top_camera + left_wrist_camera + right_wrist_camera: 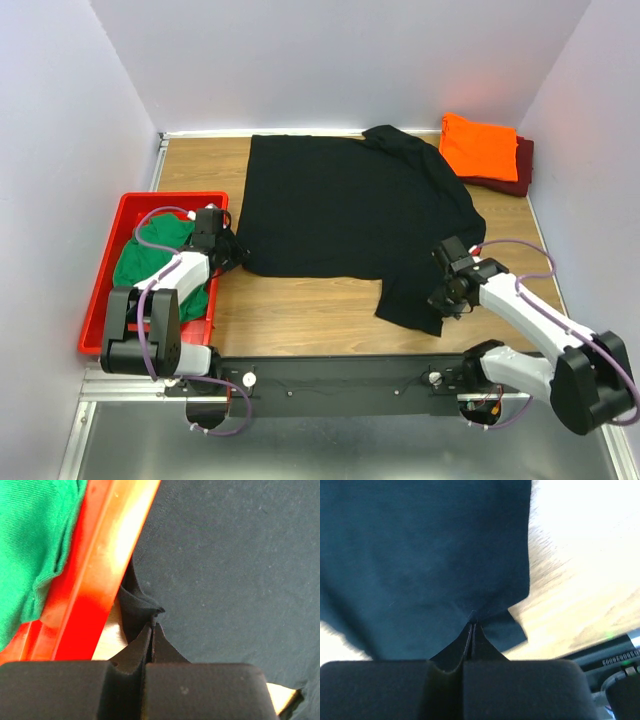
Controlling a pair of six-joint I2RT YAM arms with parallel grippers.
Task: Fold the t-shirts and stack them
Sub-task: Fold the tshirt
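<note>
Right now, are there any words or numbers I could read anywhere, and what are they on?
Pale letters on the black bar in the right wrist view: too blurred to read.
On the black t-shirt, orange t-shirt, green t-shirt and red tray: no writing shows.

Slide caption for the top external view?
Left gripper and right gripper pinch the black t-shirt at its near edge; green t-shirt in red tray, orange t-shirt atop maroon t-shirt far right.

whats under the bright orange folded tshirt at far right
A dark maroon cloth t-shirt, showing only past the right and near edges of the bright orange t-shirt. The rest is covered.
</note>
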